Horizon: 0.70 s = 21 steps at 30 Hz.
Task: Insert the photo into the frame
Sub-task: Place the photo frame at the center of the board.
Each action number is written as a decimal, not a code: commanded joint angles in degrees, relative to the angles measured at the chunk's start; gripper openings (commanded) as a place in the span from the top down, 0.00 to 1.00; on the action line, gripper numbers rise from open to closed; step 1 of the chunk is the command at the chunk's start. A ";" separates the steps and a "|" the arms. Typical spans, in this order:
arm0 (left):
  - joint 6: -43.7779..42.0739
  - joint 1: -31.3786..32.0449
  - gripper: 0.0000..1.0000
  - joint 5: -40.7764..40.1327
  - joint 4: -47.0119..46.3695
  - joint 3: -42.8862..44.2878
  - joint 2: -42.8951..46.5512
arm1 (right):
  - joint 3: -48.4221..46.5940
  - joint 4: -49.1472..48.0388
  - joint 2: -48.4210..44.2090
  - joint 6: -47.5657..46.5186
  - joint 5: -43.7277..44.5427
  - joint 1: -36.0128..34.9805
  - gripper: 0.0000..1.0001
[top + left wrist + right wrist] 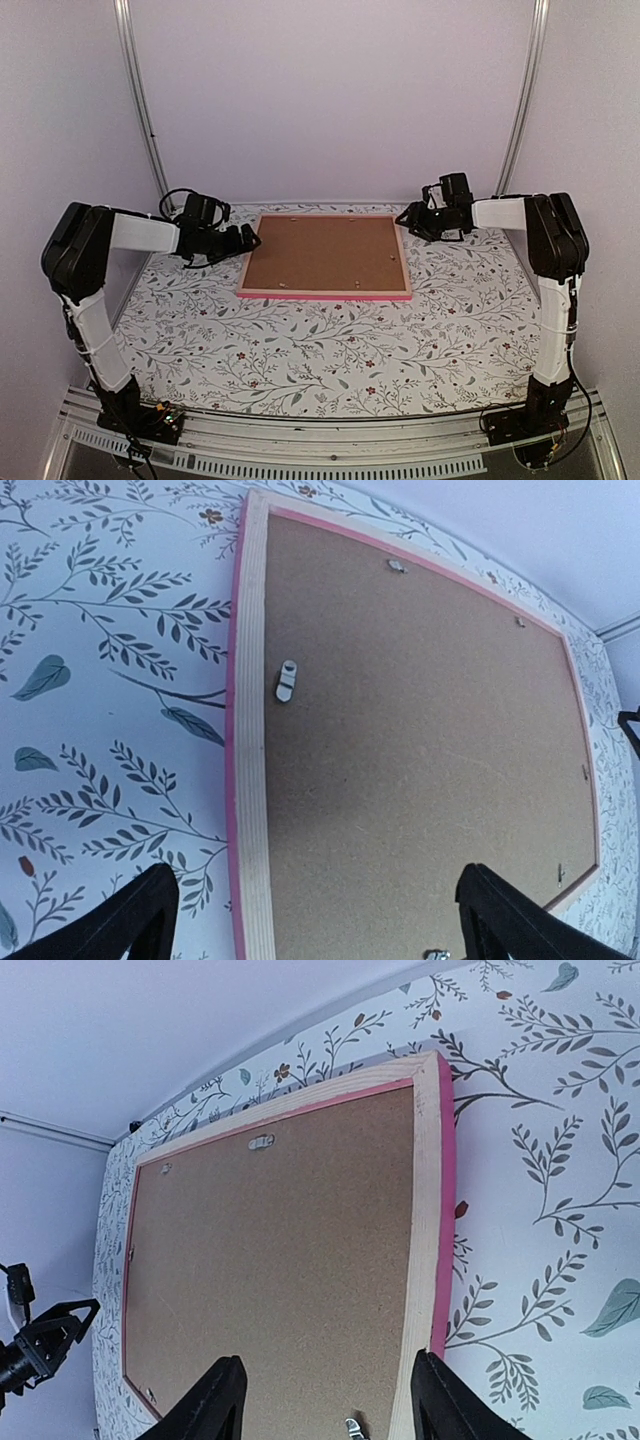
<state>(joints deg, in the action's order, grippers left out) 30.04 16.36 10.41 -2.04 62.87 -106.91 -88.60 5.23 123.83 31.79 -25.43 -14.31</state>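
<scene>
Hovering low beside frame (325, 294) | left claw (246, 238) wide open, empty | right claw (408, 219) half open, empty

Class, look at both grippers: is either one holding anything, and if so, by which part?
Nothing is held. The left gripper and right gripper are open, each over a side edge of the frame.

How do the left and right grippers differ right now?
The left gripper sits at the frame's left edge; the right gripper sits at its right edge, nearer the far corner. The left gripper's jaws stand wider than the right gripper's. Both are open, empty, and point in over the backing board.
</scene>
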 commanded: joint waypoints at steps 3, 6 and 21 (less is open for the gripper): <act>-1.15 -1.22 0.00 2.59 1.20 3.47 -5.00 | -1.32 1.52 2.34 -2.47 1.21 -0.29 0.42; -1.57 -1.26 0.02 3.28 1.35 4.41 -6.83 | -1.16 1.75 3.02 -3.17 1.33 -0.61 0.43; -1.37 -0.50 0.29 6.30 -1.00 1.79 -9.60 | 1.69 1.84 4.44 -5.39 3.52 -2.34 0.54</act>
<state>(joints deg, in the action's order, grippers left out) 28.67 15.73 15.25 -1.61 66.06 -115.52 -88.23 6.50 127.59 27.79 -23.94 -15.77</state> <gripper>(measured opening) 0.745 0.479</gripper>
